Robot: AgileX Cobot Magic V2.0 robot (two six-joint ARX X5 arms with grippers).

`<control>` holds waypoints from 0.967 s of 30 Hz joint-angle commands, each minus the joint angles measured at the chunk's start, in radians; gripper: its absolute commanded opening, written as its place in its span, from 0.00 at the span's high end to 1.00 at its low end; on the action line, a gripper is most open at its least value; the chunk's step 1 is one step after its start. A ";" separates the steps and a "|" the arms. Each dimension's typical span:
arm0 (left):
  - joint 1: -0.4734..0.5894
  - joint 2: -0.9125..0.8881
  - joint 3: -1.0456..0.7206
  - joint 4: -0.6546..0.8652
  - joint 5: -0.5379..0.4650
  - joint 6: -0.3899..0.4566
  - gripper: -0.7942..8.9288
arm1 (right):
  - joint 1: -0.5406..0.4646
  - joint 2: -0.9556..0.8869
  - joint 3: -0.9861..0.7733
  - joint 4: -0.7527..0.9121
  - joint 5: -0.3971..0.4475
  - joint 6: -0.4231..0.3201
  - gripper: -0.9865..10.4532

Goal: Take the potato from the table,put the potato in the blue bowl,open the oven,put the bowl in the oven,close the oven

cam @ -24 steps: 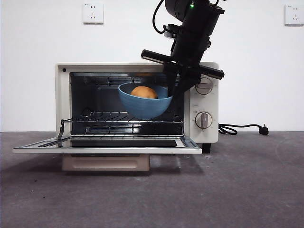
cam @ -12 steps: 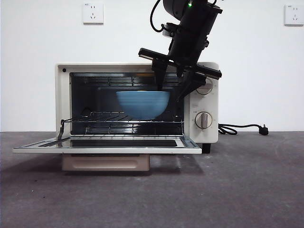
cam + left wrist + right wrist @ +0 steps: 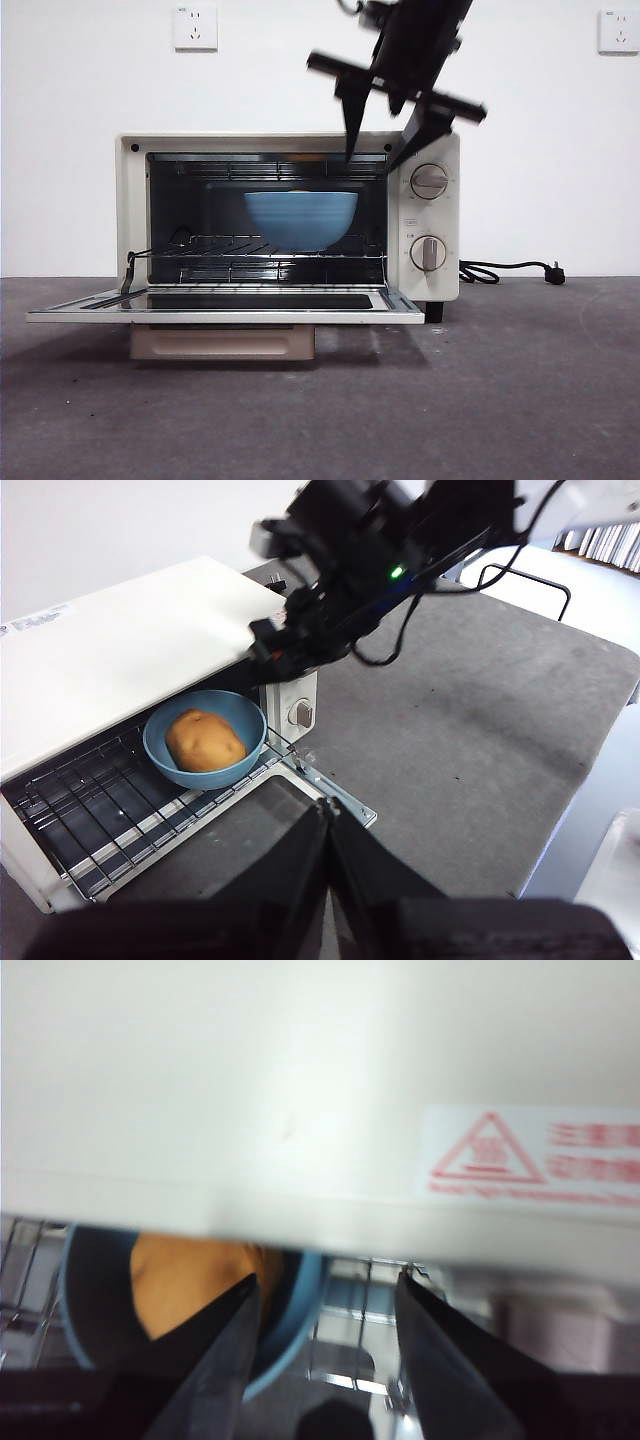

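Note:
The oven (image 3: 134, 205) stands with its door (image 3: 220, 306) folded down flat. Inside, the blue bowl (image 3: 300, 216) rests level on the wire rack, and its rim hides the potato in the front view. The left wrist view shows the potato (image 3: 205, 740) lying in the bowl (image 3: 256, 732). My right gripper (image 3: 372, 160) hangs open above the oven's top front edge, clear of the bowl. Its wrist view looks past the oven top (image 3: 300, 1110) at the potato (image 3: 190, 1270) and bowl (image 3: 300, 1300) between the open jaws (image 3: 325, 1285). My left gripper (image 3: 328, 815) is shut, held back over the table.
Two knobs (image 3: 430, 182) sit on the oven's right panel. A black cord and plug (image 3: 510, 268) lie on the table (image 3: 500, 400) to the oven's right. The open door juts out toward the front. Wall sockets (image 3: 195, 27) are behind.
The right gripper set the tilted bowl down level on the rack, opened, and has now risen out of the oven mouth to above its top edge.

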 commanded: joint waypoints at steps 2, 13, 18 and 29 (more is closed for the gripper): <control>0.002 0.000 -0.003 0.005 -0.002 0.012 0.93 | 0.001 -0.052 0.002 -0.072 -0.066 -0.060 0.72; 0.035 0.011 -0.006 -0.002 -0.013 -0.015 0.93 | 0.035 -0.329 0.002 -0.379 -0.180 -0.326 0.72; 0.124 0.047 -0.012 -0.024 -0.005 -0.019 0.93 | 0.047 -0.493 0.002 -0.409 -0.180 -0.357 0.72; 0.389 0.114 -0.329 0.219 0.217 -0.107 0.93 | 0.047 -0.790 0.002 -0.475 -0.180 -0.360 0.72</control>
